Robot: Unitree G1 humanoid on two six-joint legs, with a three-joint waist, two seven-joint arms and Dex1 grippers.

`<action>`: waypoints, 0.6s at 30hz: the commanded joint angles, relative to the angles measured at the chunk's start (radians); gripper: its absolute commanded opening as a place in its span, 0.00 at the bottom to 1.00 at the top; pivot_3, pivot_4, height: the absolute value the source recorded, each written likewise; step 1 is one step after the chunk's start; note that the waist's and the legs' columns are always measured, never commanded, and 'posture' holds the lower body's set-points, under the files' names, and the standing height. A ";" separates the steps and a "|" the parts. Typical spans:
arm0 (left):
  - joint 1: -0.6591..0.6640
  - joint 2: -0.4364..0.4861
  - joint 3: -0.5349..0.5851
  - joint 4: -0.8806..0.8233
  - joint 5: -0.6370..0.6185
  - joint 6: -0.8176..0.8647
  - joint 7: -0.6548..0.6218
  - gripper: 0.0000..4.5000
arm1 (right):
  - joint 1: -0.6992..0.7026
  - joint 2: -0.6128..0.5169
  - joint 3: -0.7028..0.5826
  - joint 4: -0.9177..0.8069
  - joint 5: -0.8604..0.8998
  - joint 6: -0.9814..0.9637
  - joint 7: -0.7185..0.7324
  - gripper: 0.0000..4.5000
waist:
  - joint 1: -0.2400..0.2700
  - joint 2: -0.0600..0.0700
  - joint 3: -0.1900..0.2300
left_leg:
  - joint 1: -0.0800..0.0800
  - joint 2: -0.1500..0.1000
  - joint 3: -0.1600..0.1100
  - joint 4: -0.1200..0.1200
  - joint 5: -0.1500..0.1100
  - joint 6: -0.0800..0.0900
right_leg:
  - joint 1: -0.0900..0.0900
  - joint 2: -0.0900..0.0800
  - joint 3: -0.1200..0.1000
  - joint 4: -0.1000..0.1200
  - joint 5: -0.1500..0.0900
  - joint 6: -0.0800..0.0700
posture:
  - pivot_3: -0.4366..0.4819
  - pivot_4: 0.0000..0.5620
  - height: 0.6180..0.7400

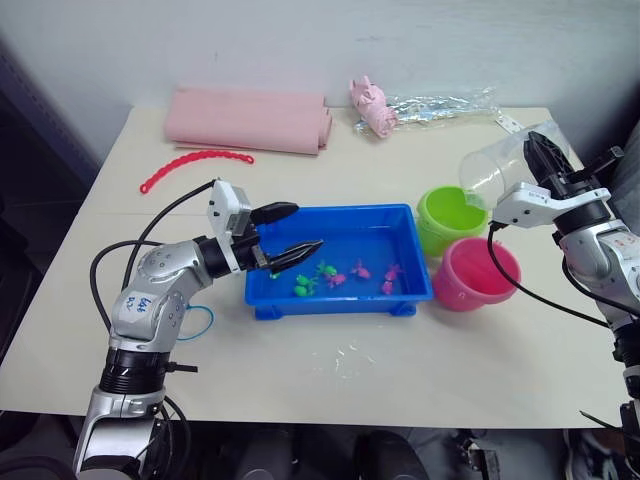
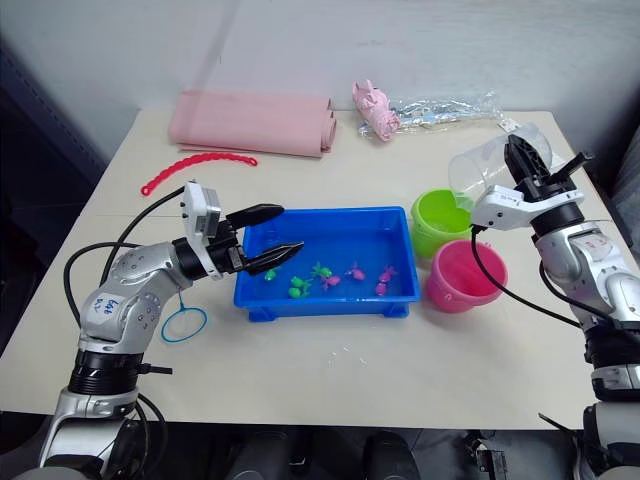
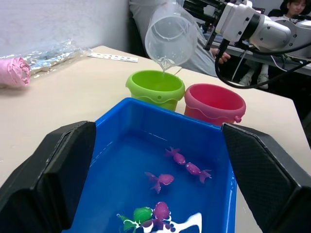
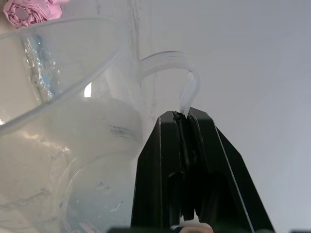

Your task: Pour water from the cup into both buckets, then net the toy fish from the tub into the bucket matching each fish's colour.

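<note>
The right hand (image 2: 528,160) is clenched on the thin handle of the clear, colourless plastic measuring cup (image 1: 497,170), its two black fingers pinched together on the strip in the right wrist view. The cup is tipped well over: its long axis lies nearly level, base toward 3 o'clock and open mouth toward 9 o'clock, pouring lip lowest. The lip hangs just above the far rim of the lime green round plastic bucket (image 1: 449,219), apart from it, and a thin thread of water falls from the lip in the left wrist view.

The pink round plastic bucket (image 1: 476,273) stands upright touching the green one, at its 5 o'clock. Both sit just beside the short end of the shallow bright blue rectangular plastic tub (image 1: 340,262), which lies mid-worktop with its long axis running 9 to 3 o'clock.

In the tub's shallow water lie tiny plastic toy fish: bright green fish (image 1: 304,285) toward the 7 o'clock part, pink-magenta fish (image 1: 391,274) toward 4 o'clock.

The left hand (image 1: 284,233) is released, black fingers spread and pointing toward 3 o'clock over the tub's 9 o'clock end, grasping nothing.

A small round blue-rimmed hoop net (image 2: 184,324) lies flat on the cream worktop (image 1: 330,375) at 8 o'clock from the tub.
</note>
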 commanded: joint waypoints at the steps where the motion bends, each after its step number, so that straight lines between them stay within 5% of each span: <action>1: -0.005 0.003 0.022 -0.040 -0.026 -0.002 -0.007 1.00 | 0.005 0.045 -0.086 -0.029 0.195 0.035 0.094 0.02 | -0.001 0.000 0.000 | 0.000 0.000 0.000 0.000 0.000 0.000 | 0.000 0.000 0.000 0.000 0.000 0.000 | 0.48 0.27 1.00; 7: -0.005 0.008 0.022 -0.039 -0.030 -0.003 -0.011 1.00 | 0.011 0.102 -0.216 -0.057 0.487 0.138 0.276 0.02 | 0.001 0.000 0.000 | 0.000 0.000 0.000 0.001 0.000 0.000 | 0.000 0.000 -0.001 0.001 0.000 0.000 | 0.48 0.27 1.00; 11: -0.005 0.021 0.039 -0.058 -0.081 0.025 -0.050 1.00 | 0.009 0.171 -0.355 -0.124 0.835 0.358 0.479 0.02 | 0.002 0.000 0.000 | 0.000 0.000 -0.001 0.002 0.000 0.000 | 0.001 0.001 -0.001 0.001 0.000 0.000 | 0.48 0.27 1.00; 18: -0.010 0.067 0.015 -0.133 -0.146 0.057 -0.154 1.00 | 0.053 0.207 -0.623 -0.175 1.147 0.797 0.444 0.02 | 0.005 0.000 0.000 | 0.000 0.000 -0.002 0.002 0.000 0.000 | 0.001 0.001 -0.002 0.001 0.000 0.000 | 0.48 0.27 1.00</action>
